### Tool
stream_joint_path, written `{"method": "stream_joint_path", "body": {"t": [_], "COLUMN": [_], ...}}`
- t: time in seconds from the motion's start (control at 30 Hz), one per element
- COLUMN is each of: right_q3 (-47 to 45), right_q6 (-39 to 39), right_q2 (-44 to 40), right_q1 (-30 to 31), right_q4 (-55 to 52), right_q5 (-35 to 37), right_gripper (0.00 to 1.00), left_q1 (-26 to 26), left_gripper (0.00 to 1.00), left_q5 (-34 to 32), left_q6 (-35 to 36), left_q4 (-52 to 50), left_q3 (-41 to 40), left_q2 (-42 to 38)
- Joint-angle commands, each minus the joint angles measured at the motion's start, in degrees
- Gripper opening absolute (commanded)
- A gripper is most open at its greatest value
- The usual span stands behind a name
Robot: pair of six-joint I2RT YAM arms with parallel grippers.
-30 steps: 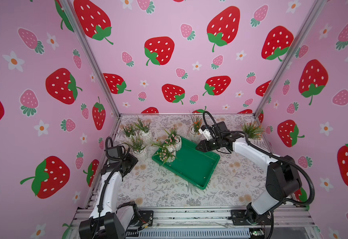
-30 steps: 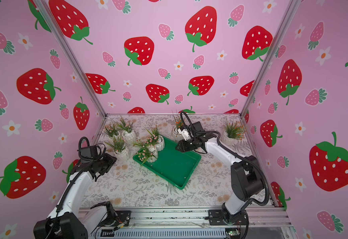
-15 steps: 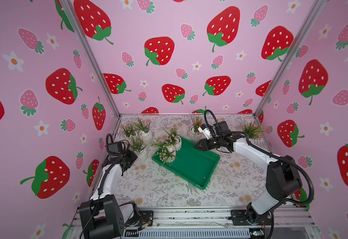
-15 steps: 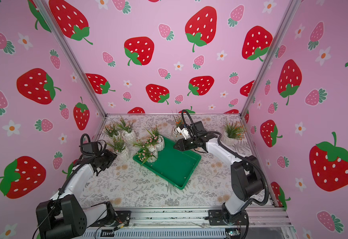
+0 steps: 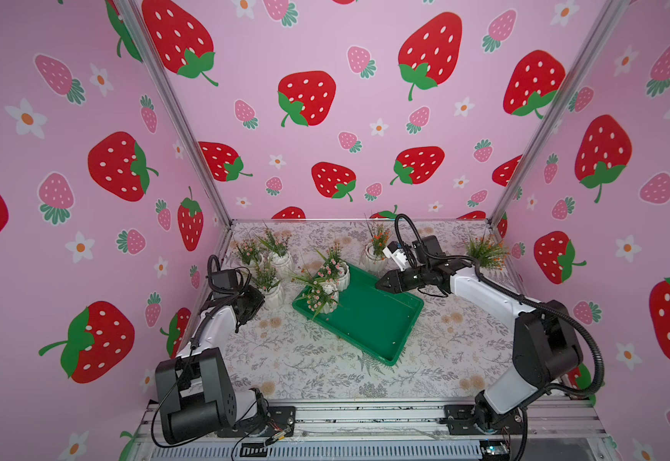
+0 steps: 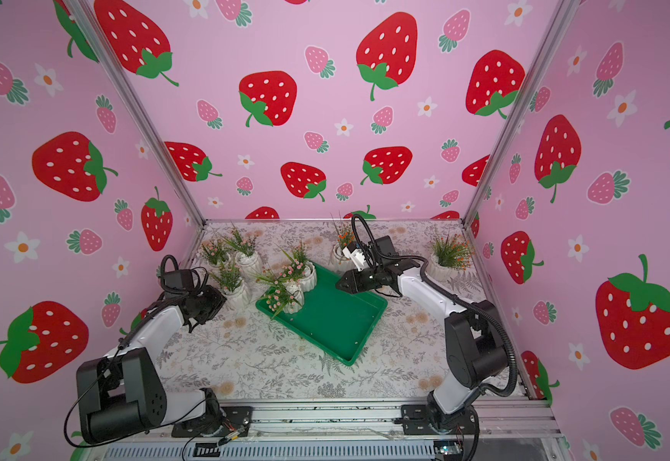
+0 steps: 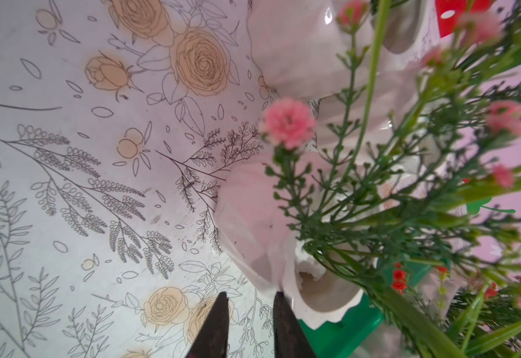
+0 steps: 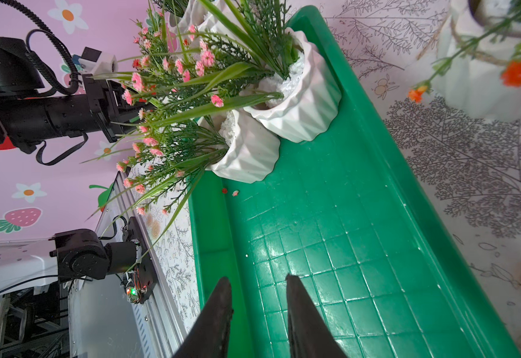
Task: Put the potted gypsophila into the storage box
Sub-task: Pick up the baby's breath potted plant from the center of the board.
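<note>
Left wrist view: the left gripper [image 7: 250,297] has narrow jaws, with only table [image 7: 66,192] showing in the gap. One fingertip [image 7: 281,310] ends right at the wall of a pot [image 7: 249,223]; I cannot tell whether it touches. That pot's pink-flowered sprigs [image 7: 377,201] fill the right side of the view, blurred.

In both top views the tray [image 5: 369,319] lies skewed mid-table. In its 10 o'clock corner a far pot [image 5: 343,276] and a near pot [image 5: 327,305] stand close together, and the near one's sprigs lean out over the rim. The rest of the tray floor is bare.

On the table at the tray's 10 o'clock stands the pot by the left gripper, which is at its 8 o'clock. Two back pots [image 5: 281,261] [image 5: 247,253] stand beyond it toward 11 o'clock. An orange pot [image 5: 373,261] stands at the tray's 12 o'clock, and a corner pot [image 6: 443,269] at 2 o'clock, well apart.

The right gripper [image 8: 259,280] hangs over the tray's 1 o'clock edge. Its jaws are narrow, with only tray floor between them.
</note>
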Motion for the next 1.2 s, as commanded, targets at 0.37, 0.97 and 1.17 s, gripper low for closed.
{"method": "stream_joint_path", "body": {"t": [0.37,0.97,1.17], "right_q3": [-0.33,-0.72,-0.82], "right_q6": [-1.79,-1.92,-2.01], "right_q2": [-1.03,-2.04,-2.1], "right_q1": [-0.53,-1.07,-1.15], "right_q4": [0.64,0.64,0.64], "right_q5": [-0.72,-0.52,-0.43], "right_gripper": [0.33,0.33,0.33], "left_q1": [-0.38,-2.43,-2.63], "left_gripper": [0.35,0.3,0.28], "left_q5": [-1.56,-4.8,-6.74], "left_q6": [-0.03,2.1,3.08], "left_q4": [-4.78,-6.08,-6.63], "left_q3": [6.0,9.7,9.56], "left_q2": [-3.69,5.54,6.71]}}
